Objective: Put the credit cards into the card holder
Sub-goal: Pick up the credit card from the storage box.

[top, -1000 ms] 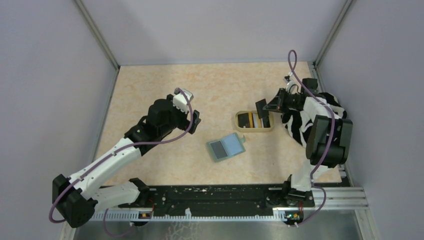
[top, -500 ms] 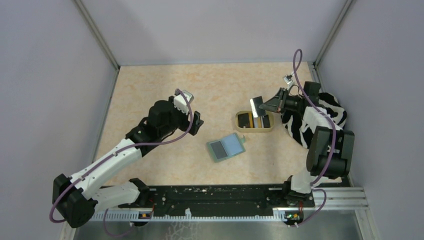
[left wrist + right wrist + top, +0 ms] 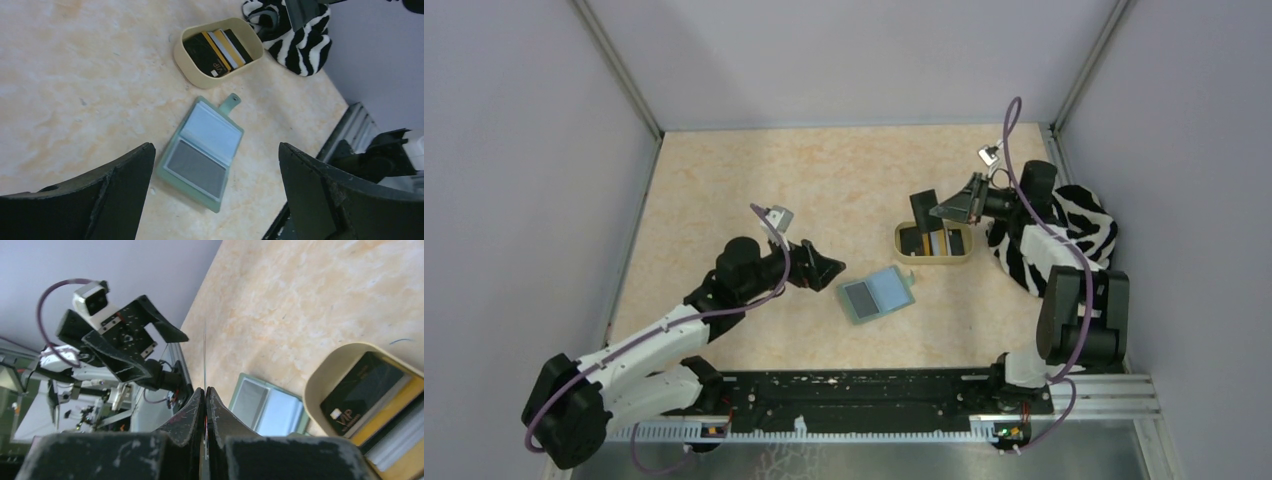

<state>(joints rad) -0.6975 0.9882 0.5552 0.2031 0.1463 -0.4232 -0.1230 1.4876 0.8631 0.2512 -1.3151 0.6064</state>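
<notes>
Currently card holder (image 3: 877, 294) is lying open mid-worktop: pale green, light blue leaf, dark pocket. Right gripper (image 3: 944, 208) is pinching one black card (image 3: 922, 207) upright just above tan tray (image 3: 934, 261); black and gold credit cards (image 3: 220, 46) sitting inside. Left gripper (image 3: 829, 268) is gaping wide beside holder.

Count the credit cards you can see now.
6: one black card in the right tool near the tray; five overlapping in it: black VIP card, gold card, pale card, second gold card, second black card. Others may hide underneath.
</notes>
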